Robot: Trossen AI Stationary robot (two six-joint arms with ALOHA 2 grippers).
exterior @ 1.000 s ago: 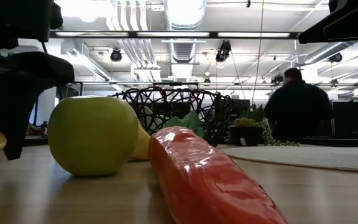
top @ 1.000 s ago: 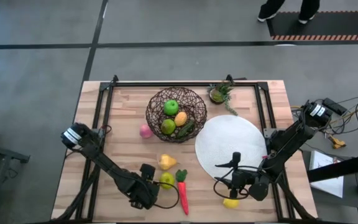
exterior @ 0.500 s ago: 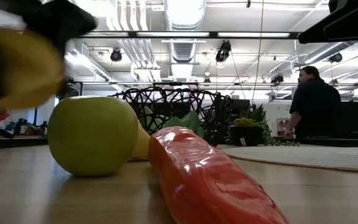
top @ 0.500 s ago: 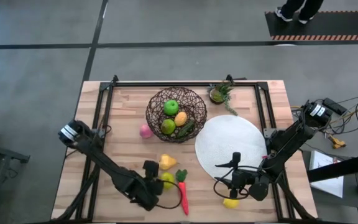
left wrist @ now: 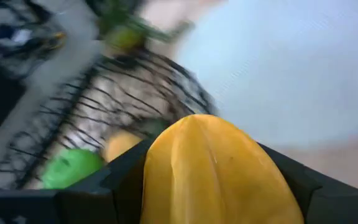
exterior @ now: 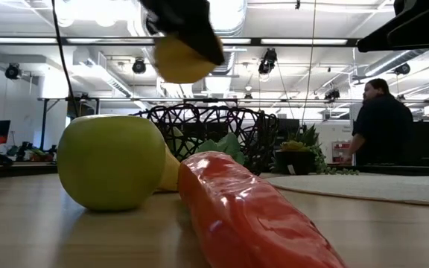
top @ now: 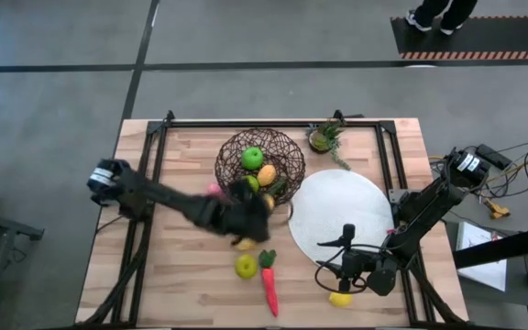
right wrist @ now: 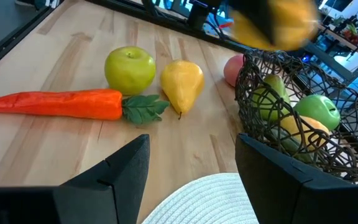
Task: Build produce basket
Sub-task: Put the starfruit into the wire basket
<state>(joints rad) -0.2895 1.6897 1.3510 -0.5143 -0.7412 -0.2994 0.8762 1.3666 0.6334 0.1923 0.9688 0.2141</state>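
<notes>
Grey floor [top: 53,82] crossed by dark lines. Striped mat edge [top: 475,55] far right. Exposed ducts [exterior: 222,52], strip lights [exterior: 274,41] overhead. Person [exterior: 378,123] standing among desks.

The wood table [top: 172,266] bears the basket [top: 260,169], plate [top: 337,220], plant [top: 323,137], apple [top: 246,267], carrot [top: 269,285], pear [right wrist: 181,83], pink fruit [right wrist: 232,67] and lemon [top: 340,299].

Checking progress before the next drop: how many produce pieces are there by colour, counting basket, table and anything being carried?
Green apples: 2
Green pear: 1
Yellow pieces: 3
Orange piece: 1
Pink fruit: 1
Red carrot: 1
Dark green cucumber: 1
Total: 10
</notes>
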